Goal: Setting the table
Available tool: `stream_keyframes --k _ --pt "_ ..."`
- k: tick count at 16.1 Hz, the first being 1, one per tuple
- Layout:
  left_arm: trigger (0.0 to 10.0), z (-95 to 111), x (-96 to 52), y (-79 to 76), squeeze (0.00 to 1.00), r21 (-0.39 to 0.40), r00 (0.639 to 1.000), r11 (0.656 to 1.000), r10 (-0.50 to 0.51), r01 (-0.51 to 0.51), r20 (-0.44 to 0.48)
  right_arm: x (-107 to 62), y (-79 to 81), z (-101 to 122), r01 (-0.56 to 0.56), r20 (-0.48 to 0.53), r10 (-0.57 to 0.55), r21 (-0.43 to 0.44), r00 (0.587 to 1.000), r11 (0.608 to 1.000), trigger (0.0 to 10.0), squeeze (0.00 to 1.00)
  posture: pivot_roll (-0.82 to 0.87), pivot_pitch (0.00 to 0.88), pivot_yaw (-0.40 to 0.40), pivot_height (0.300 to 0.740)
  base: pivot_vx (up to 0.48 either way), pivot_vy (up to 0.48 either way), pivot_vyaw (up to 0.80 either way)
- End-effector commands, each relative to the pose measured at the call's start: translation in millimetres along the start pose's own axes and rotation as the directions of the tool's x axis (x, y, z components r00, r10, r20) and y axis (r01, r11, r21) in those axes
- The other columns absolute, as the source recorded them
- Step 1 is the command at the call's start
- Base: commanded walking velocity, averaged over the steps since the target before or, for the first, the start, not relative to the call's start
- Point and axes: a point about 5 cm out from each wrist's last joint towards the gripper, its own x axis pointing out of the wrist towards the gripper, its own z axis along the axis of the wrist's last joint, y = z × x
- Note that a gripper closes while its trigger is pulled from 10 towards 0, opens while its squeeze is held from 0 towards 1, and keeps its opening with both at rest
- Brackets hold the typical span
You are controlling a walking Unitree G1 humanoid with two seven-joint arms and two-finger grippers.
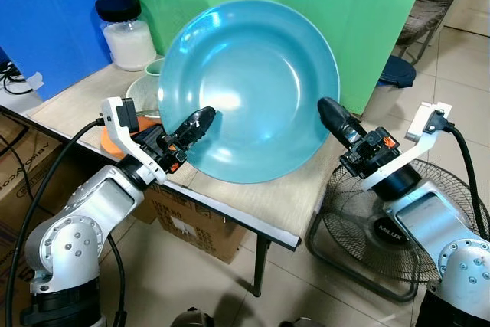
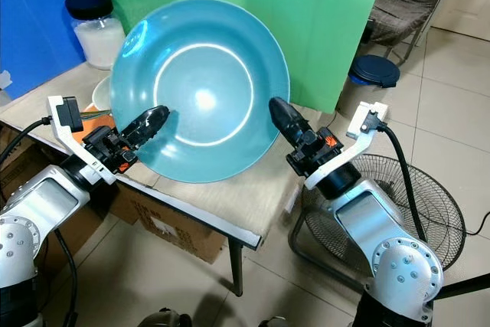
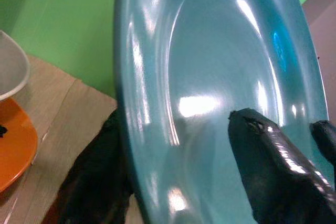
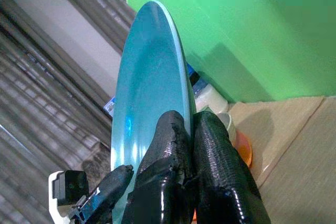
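The big teal plate [image 1: 249,89] stands almost upright above the wooden table [image 1: 291,201], its hollow face turned to the camera, held up by the right gripper alone. The left gripper [image 1: 200,122] is around the rim at about 8 o'clock of the plate: one black finger [image 3: 273,166] is in front of the inner face and the other is behind the rim, but the fingers are wide open, loose around the plate. The right gripper [image 1: 331,115] takes the rim at about 3 o'clock; in the right wrist view its two fingers [image 4: 210,182] press together with the thin edge of the plate between them.

Behind the plate, at 10 o'clock from it, a glass jar [image 1: 126,32] with a black lid holds something white. Just under the jar (partly hidden by the plate) sits a pale bowl [image 1: 142,89], and an orange dish [image 3: 16,145] lies beside it on the table. Under the table there is a cardboard box [image 1: 191,227]. On the tiled floor at 4 o'clock stands a round fan [image 1: 352,243], behind the right arm.
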Motion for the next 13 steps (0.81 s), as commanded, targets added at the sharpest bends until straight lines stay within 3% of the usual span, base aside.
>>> stream_keyframes --k 1,2,3,4,13 --pt "0.0 2.5 0.3 -0.1 0.0 0.007 1.0 1.0 0.004 -0.004 0.005 1.2 3.5 0.9 -0.018 0.005 0.018 -0.006 1.0 1.0 0.9 0.0 0.06 0.052 0.038 0.74 0.0 0.0 0.0" --pt "0.0 2.6 0.3 0.0 0.0 0.007 1.0 1.0 0.005 -0.005 0.005 1.2 3.4 0.9 -0.016 0.005 0.016 -0.008 1.0 1.0 2.4 0.0 0.06 0.052 0.038 0.74 0.0 0.0 0.0" --pt "0.0 2.7 0.4 0.2 0.0 0.006 1.0 1.0 0.006 -0.006 0.006 1.3 3.4 1.0 -0.015 0.004 0.015 -0.01 1.0 1.0 5.2 0.0 0.06 0.052 0.038 0.74 0.0 0.0 0.0" --pt "0.0 2.8 0.3 0.5 0.0 0.005 1.0 1.0 0.007 -0.007 0.006 1.4 3.1 1.0 -0.012 0.001 0.012 -0.017 1.0 1.0 10.0 0.0 0.06 0.052 0.038 0.74 0.0 0.0 0.0" --pt "0.0 6.0 -1.6 2.9 0.0 -0.008 0.999 1.0 0.02 -0.019 0.03 2.6 2.3 -1.0 -0.011 -0.017 0.011 -0.018 1.0 1.0 10.0 0.0 0.07 0.046 0.033 0.74 0.0 0.0 0.0"
